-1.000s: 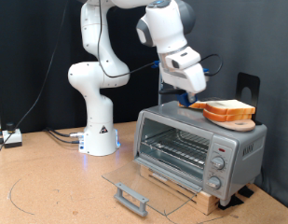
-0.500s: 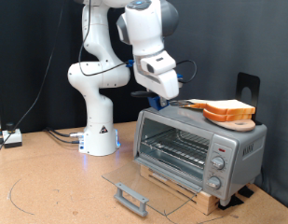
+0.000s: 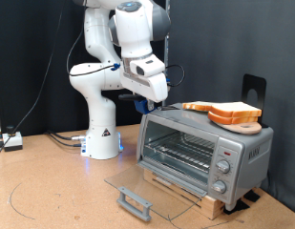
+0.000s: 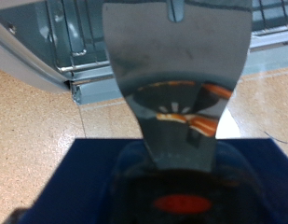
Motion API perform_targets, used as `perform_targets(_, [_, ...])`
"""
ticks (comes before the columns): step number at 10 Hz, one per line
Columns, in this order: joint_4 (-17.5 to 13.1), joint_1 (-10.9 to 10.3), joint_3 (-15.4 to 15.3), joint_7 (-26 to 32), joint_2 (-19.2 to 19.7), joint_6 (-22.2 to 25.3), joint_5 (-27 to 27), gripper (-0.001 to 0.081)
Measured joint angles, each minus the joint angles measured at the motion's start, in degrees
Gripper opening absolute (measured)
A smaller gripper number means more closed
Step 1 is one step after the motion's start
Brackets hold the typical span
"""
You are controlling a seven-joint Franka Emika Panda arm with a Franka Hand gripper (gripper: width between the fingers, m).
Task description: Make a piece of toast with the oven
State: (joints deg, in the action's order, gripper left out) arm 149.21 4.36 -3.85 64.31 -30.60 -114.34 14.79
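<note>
so the gripper [image 3: 150, 99] hangs in the air off the oven's [image 3: 204, 151] upper corner on the exterior view's left, a little above the level of its roof. the piece of toast [image 3: 199, 106] lies flat on top of the oven, towards that same side of the roof, just beside a thicker stack of slices [image 3: 234, 114] that sits nearer the exterior view's right. from the gripper, then, the single slice lies off to the exterior view's right at about the same height, near but apart from it; being roughly square it has no clear long axis, only its flat face turned up. the glass door [image 3: 147, 187] is dropped fully open, lying flat in front of the oven with its grey handle [image 3: 134, 201] nearest the camera, and the wire rack [image 3: 181, 151] inside looks bare. in the wrist view a broad shiny metal blade [image 4: 176, 75] fills the middle, with the open oven behind it, and it belongs to a spatula whose handle the fingers grip, though i cannot tell how far apart they stand. no brand, label or readable writing shows on the oven, its knobs [image 3: 222, 165] or the arm.
</note>
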Motion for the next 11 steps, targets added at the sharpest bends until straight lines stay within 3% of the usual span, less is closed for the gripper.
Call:
perform_targets(5, [4.2,-2.5,-5.9,-2.1,-4.9,-1.5,0.6,0.0391])
perform_targets(11, [6.3,-3.5,-10.6,-6.2,-5.9,-2.7,3.6,0.0391])
